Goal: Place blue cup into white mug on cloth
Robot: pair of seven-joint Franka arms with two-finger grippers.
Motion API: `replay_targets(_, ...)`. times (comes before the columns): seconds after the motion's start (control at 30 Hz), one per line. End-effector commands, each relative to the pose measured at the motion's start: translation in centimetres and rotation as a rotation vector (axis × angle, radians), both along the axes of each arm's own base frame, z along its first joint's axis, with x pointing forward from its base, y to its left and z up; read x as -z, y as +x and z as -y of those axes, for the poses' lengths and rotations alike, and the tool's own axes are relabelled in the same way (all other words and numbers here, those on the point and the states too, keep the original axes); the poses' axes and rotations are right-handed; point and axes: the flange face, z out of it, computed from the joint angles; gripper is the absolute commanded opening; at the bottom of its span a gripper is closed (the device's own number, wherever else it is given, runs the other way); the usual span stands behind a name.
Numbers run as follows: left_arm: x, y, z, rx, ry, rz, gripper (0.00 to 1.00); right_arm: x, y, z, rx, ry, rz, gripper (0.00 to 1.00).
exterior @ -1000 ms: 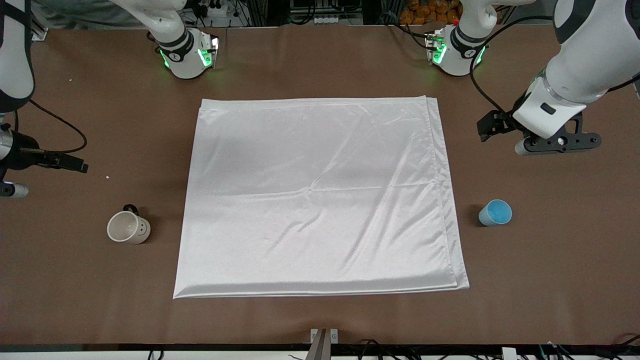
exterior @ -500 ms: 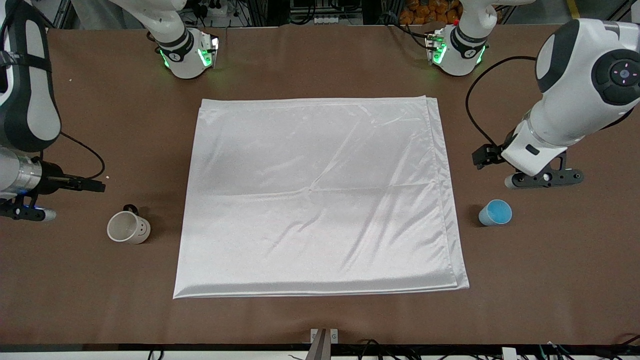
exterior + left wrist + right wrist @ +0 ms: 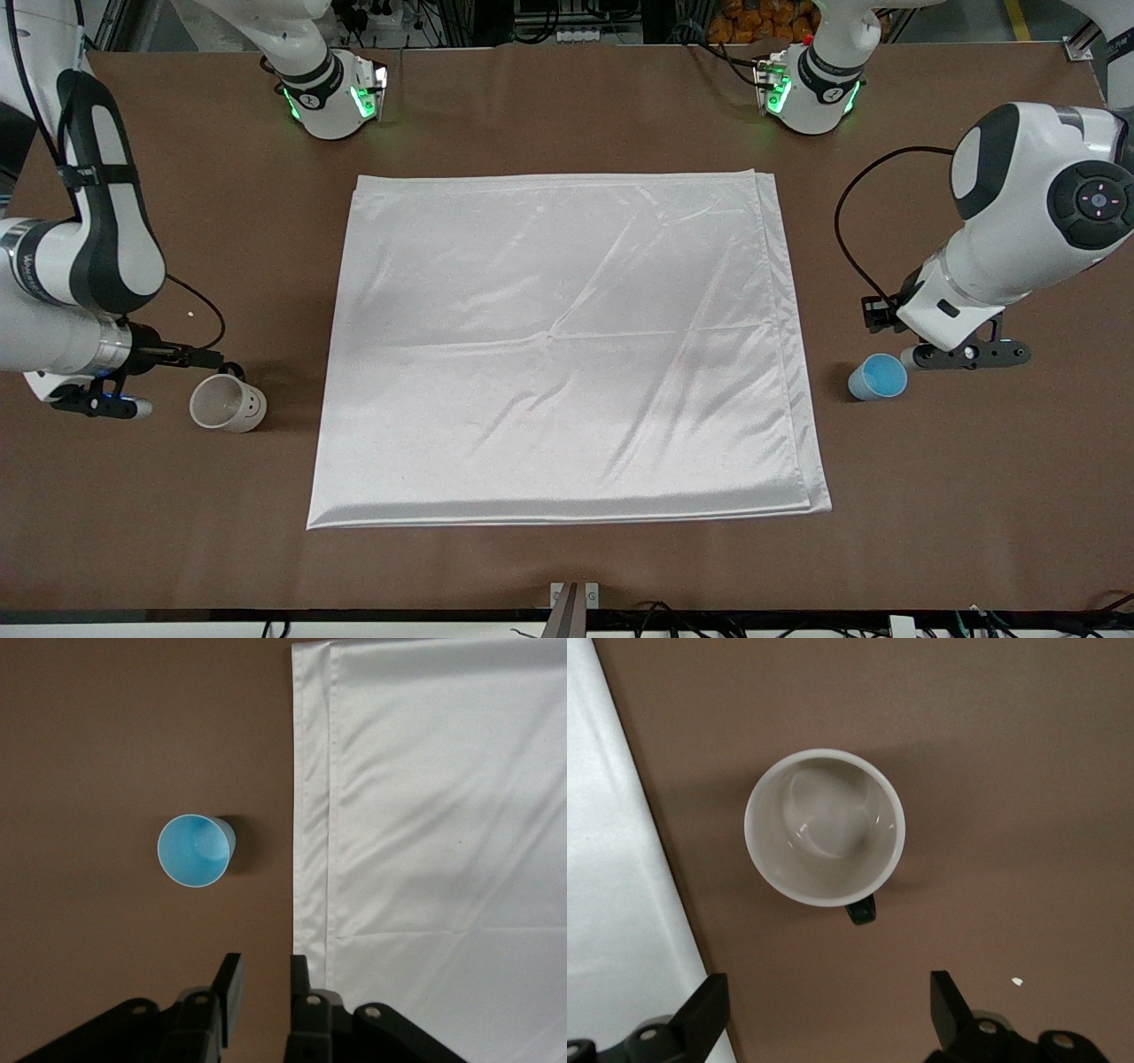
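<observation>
The blue cup (image 3: 877, 377) stands upright on bare table beside the cloth (image 3: 567, 346), toward the left arm's end; it also shows in the left wrist view (image 3: 195, 850). The white mug (image 3: 228, 403) stands upright on bare table beside the cloth's edge toward the right arm's end, and shows from above in the right wrist view (image 3: 824, 826). My left gripper (image 3: 961, 354) hangs over the table close beside the blue cup, its own view (image 3: 264, 979) showing the jaws a narrow gap apart and empty. My right gripper (image 3: 97, 406) hangs close beside the mug, wide open and empty (image 3: 828, 1001).
The cloth's doubled edge (image 3: 310, 859) lies close to the blue cup. A small white crumb (image 3: 190, 314) lies on the table near the right arm. The arms' bases (image 3: 332, 97) stand along the table's farthest edge.
Both arms have swung down. The left gripper has moved down toward the blue cup, the right gripper toward the white mug. Cup, mug and cloth have not moved.
</observation>
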Motion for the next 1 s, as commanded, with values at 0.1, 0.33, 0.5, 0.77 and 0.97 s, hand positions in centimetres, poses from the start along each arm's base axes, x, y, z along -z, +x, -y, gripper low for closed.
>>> replay_targets(0.1,2.5,0.1,-0.9,0.028,-0.004,0.040,0.00,2.5,-1.1,-0.2,-0.016,-0.010,0.041,1.00)
replay_targets(0.33,4.8,0.9,-1.8,0.032,-0.002,0.040,0.00,4.6,-1.6,-0.4,-0.034,-0.001,0.007,1.00)
replay_targets(0.5,6.3,1.5,-1.9,0.030,-0.007,0.042,0.00,5.9,-1.7,-0.5,-0.040,0.004,-0.014,1.00)
replay_targets(0.77,10.3,2.8,-2.9,0.026,-0.009,0.051,0.46,7.7,-1.6,-0.6,-0.041,0.007,-0.017,1.00)
replay_targets(0.97,12.1,3.4,-3.2,0.033,-0.001,0.062,0.75,8.1,-1.2,-0.8,-0.045,0.004,0.007,1.00)
